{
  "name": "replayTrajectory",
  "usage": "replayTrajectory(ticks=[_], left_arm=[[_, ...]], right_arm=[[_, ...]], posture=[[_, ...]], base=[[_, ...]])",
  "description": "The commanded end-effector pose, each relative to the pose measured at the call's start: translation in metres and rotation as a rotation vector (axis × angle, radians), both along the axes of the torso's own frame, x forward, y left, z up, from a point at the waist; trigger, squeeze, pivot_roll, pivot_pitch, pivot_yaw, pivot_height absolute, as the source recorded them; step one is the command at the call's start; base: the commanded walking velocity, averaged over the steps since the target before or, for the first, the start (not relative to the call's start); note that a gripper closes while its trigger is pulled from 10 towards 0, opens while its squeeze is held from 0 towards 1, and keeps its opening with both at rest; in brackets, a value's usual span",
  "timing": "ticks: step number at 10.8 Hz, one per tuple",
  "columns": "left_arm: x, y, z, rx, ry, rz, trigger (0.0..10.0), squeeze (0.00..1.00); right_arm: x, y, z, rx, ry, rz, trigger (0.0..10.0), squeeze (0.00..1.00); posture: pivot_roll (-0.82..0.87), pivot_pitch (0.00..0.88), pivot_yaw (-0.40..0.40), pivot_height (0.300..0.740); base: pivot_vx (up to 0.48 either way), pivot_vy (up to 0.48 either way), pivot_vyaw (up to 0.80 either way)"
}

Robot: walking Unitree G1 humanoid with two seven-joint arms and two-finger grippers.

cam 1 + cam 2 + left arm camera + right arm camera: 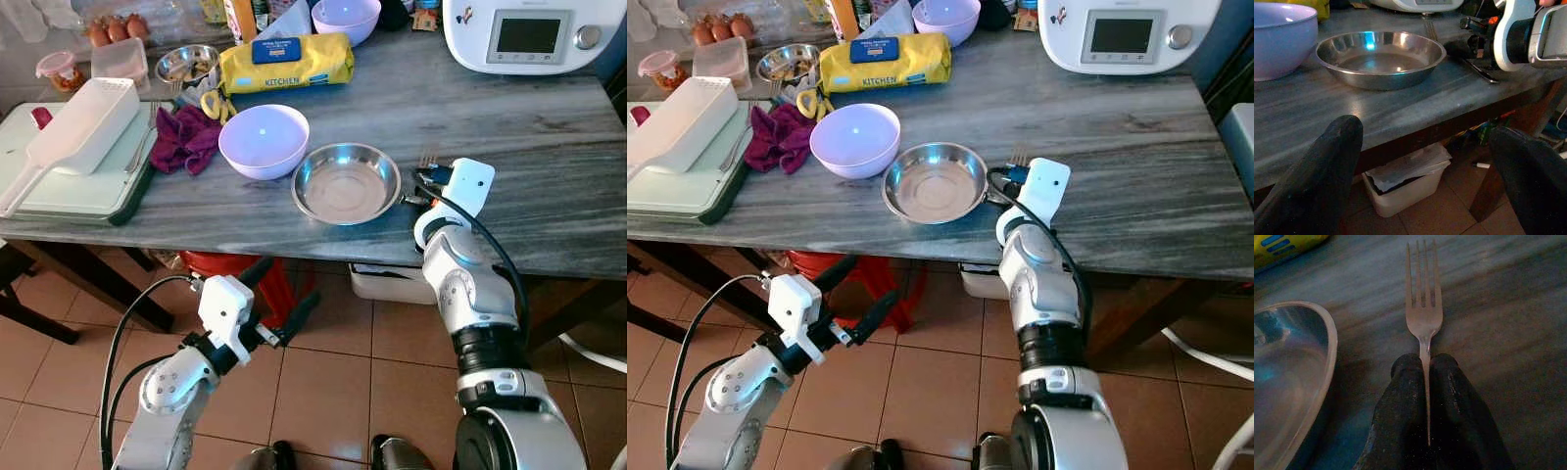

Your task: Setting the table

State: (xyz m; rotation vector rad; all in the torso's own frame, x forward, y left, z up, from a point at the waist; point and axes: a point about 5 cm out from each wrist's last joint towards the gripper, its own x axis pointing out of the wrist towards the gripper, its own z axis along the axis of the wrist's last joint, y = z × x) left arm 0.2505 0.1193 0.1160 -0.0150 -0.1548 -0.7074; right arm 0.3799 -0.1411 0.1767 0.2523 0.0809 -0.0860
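Observation:
A shallow steel dish [346,182] sits near the front edge of the grey marble table [549,196], with a lavender bowl [263,140] just to its left. My right gripper [423,186] rests on the table immediately right of the dish, shut on the handle of a fork [1422,308]. The fork lies flat, its tines pointing away from me toward the back of the table. My left gripper [284,299] hangs in front of the table's front edge, open and holding nothing, with the dish [1380,58] ahead of it.
Behind the bowls lie a yellow kitchen pack [284,62], a purple cloth [184,137] and a small steel bowl [186,64]. A white scoop on a pale board [69,186] fills the left end. A white appliance [529,34] stands back right. A white box [1405,181] sits under the table.

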Motion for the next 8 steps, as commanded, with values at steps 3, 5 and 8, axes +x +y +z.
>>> replayTrajectory(ticks=[3, 5, 8], left_arm=[[-0.003, -0.006, 0.008, -0.012, -0.010, -0.015, 10.0, 0.00], [-0.003, -0.009, 0.011, -0.020, -0.015, -0.015, 10.0, 0.00], [-0.001, -0.011, 0.016, -0.025, -0.016, -0.012, 10.0, 0.00]], right_arm=[[0.005, 0.002, -0.004, 0.034, 0.027, 0.020, 10.0, 0.33], [0.006, 0.004, -0.005, 0.065, 0.035, 0.029, 10.0, 1.00], [0.006, 0.002, -0.003, 0.065, 0.028, 0.027, 10.0, 1.00]], posture=[[-0.07, 0.234, 0.101, 0.740], [-0.08, 0.235, 0.099, 0.740], [-0.08, 0.229, 0.095, 0.740]], base=[[0.000, 0.000, 0.00], [0.000, 0.000, 0.00], [0.000, 0.000, 0.00]])
